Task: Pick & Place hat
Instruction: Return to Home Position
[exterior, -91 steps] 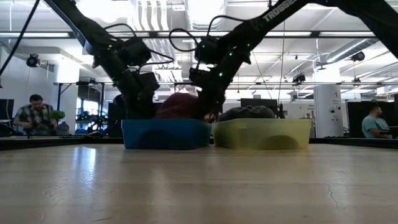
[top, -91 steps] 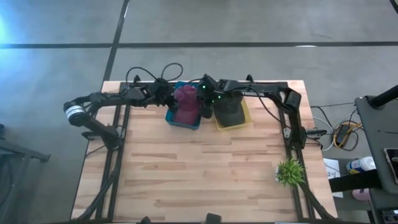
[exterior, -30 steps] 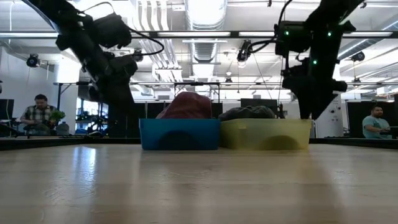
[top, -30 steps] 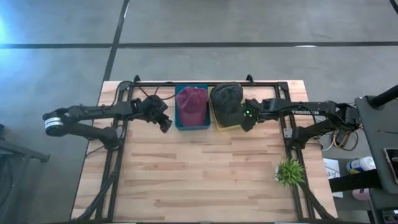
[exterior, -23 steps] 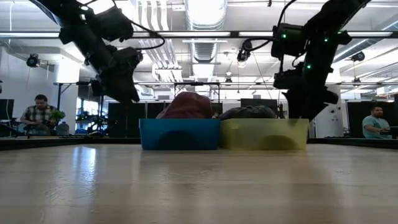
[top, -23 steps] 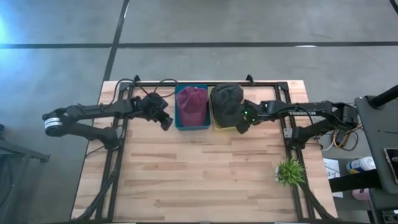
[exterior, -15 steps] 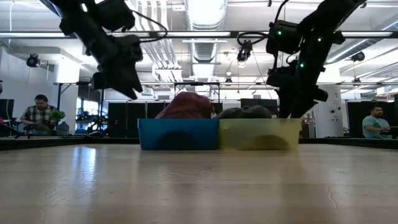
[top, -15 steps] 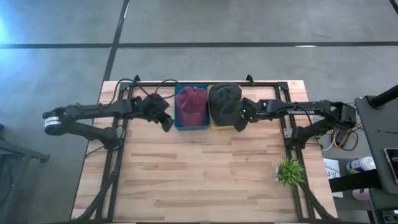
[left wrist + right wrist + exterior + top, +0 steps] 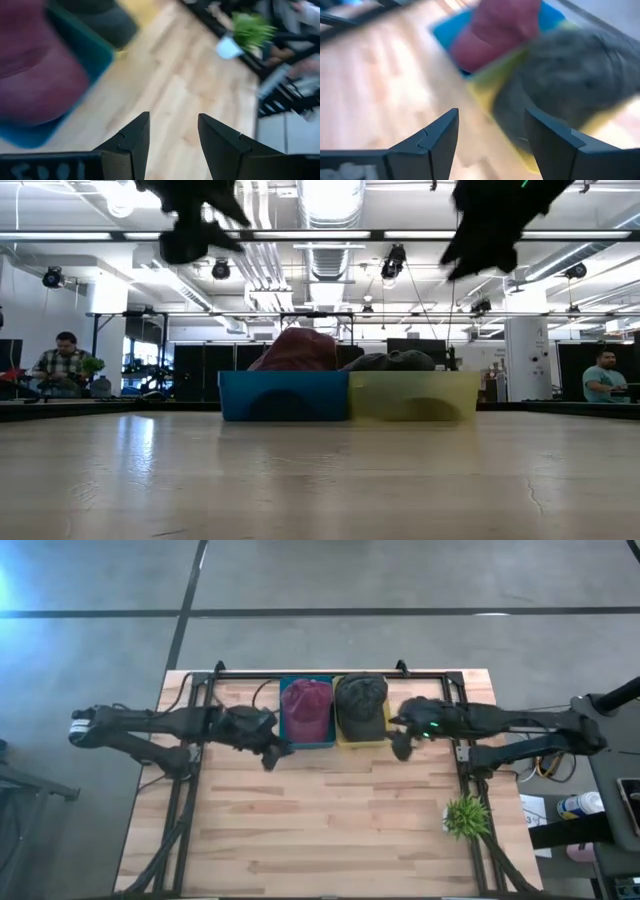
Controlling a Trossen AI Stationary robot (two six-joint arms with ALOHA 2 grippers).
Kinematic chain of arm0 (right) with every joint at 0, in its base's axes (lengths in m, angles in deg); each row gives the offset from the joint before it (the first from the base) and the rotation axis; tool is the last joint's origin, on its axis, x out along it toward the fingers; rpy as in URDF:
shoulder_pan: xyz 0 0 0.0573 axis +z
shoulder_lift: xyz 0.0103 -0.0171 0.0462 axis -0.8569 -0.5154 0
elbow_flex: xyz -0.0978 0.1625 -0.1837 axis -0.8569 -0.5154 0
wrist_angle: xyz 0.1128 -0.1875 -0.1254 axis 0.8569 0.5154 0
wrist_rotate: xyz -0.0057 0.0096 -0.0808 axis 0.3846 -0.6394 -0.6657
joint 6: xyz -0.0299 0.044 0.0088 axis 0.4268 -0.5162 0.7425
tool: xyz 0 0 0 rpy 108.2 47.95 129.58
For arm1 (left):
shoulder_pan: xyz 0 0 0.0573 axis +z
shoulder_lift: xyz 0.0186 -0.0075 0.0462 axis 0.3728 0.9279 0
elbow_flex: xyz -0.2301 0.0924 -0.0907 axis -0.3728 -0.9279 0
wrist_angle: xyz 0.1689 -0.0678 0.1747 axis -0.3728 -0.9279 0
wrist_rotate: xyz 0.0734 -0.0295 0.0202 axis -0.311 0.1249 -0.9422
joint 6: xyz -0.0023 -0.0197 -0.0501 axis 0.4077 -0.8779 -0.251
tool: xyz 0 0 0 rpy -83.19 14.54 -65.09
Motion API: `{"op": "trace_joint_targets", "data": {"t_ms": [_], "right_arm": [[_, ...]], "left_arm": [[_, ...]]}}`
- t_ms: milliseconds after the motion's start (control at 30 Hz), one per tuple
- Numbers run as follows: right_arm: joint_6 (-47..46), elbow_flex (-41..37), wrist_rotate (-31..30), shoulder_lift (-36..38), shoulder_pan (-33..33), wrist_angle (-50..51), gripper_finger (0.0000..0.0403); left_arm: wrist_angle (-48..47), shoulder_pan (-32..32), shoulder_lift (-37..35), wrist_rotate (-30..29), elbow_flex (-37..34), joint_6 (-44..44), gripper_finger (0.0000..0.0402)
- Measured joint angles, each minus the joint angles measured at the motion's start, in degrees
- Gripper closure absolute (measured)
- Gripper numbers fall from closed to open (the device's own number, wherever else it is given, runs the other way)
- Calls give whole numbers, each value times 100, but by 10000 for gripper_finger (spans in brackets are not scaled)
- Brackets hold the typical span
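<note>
A maroon hat lies in a blue bin at the table's far middle. Next to it, a dark grey hat lies in a yellow bin. My left gripper hangs open and empty above the table, just near-left of the blue bin. My right gripper hangs open and empty just near-right of the yellow bin. In the low view both grippers are high above the bins. The left wrist view shows the open fingers over bare wood; the right wrist view faces both bins.
A small potted plant stands near the table's right edge. Black frame rails run along both sides. The wooden tabletop in front of the bins is free. People sit and stand in the room behind.
Both grippers have risen well above the bins and drawn back toward the table's near edge, tipping up from a steep downward point. The yellow bin has slid a little toward the table's left, against the blue bin. Both hats stay in their bins.
</note>
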Motion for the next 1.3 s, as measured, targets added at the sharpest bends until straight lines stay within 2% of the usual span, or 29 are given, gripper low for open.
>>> {"op": "trace_joint_targets", "data": {"t_ms": [133, 233, 267, 367, 467, 600, 767, 833, 933, 1133, 1300], "right_arm": [[29, 102, 181, 844, 593, 73, 184], [-497, 142, 184, 1482, 946, 77, 184], [-557, 121, 167, 1676, 1059, 37, 184], [-423, -36, 154, 2145, 1421, -267, 184], [-569, -305, 161, 2360, 1801, -682, 184], [-949, -759, 153, 2374, 2327, -1130, 184], [-2248, -1338, -31, 2386, 2562, -1242, 184], [-2212, -1612, 67, 2360, 2698, -1764, 184], [-1960, -2116, 454, 2320, 2845, -3174, 184], [-1614, -3265, 453, 2316, 2917, -5745, 184], [-1299, -3957, 306, 2602, 2913, -6787, 184]], "left_arm": [[-160, -419, -132, -395, 302, -61, 241], [-127, -456, -240, -440, 368, -956, 241], [32, -515, -264, -360, 366, -911, 241], [884, -722, -301, 405, 361, -271, 241], [1539, -728, -365, 1005, 361, -59, 241], [1523, -718, -583, 1012, 357, 184, 241], [1251, -732, -1085, 1025, 348, 440, 241], [1260, -771, -1329, 1023, 269, 525, 241], [1518, -783, -1747, 1034, -62, 690, 241], [2455, -782, -2678, 1248, -1290, 914, 241], [2861, -776, -3459, 1432, -2313, 818, 241]]}}
